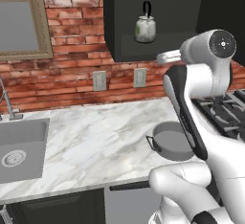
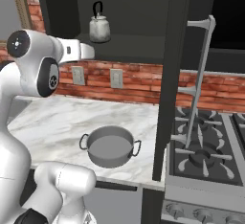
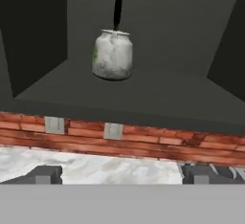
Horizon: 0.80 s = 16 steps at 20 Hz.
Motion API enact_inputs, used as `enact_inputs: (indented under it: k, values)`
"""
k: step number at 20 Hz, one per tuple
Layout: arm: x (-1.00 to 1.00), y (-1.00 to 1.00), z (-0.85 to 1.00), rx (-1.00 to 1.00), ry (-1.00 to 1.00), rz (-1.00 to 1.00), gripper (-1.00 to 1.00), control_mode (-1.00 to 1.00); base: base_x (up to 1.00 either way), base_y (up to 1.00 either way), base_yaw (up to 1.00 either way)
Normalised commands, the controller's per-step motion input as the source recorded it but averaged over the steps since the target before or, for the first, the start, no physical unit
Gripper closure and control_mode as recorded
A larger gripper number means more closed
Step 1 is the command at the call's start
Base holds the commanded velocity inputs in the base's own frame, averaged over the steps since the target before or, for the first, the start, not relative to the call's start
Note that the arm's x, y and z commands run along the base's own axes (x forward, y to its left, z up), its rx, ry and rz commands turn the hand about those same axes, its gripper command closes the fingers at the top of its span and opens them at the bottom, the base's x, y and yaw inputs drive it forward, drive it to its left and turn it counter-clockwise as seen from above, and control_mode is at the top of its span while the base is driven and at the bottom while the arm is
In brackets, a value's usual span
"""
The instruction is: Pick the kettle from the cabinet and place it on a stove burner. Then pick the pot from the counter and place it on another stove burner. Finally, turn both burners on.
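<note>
Kettle [image 3: 113, 54] on cabinet [image 3: 158, 94] shelf, ahead of open end effector [image 3: 120, 175]

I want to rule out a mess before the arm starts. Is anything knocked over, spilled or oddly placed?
Nothing stands out. The kettle stands upright on the cabinet shelf, and the pot sits level and empty on the counter beside the stove. No spills or damage show.
</note>
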Motion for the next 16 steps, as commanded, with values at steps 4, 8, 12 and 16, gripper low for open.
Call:
enact_inputs:
  k: [4, 8, 12, 16]
  values:
    - [0.00, 0.00, 0.30, 0.00, -0.18, 0.01, -1.00, -1.00, 0.00, 0.00, 0.00]
    - [0.01, 0.00, 0.26, 0.00, -0.15, 0.02, -1.00, -1.00, 0.00, 0.00, 0.00]
    - [0.04, 0.00, 0.30, 0.00, -0.13, 0.01, -1.00, -1.00, 0.00, 0.00, 0.00]
    - [0.08, 0.02, 0.24, 0.01, -0.09, 0.01, -1.00, -1.00, 0.00, 0.00, 0.00]
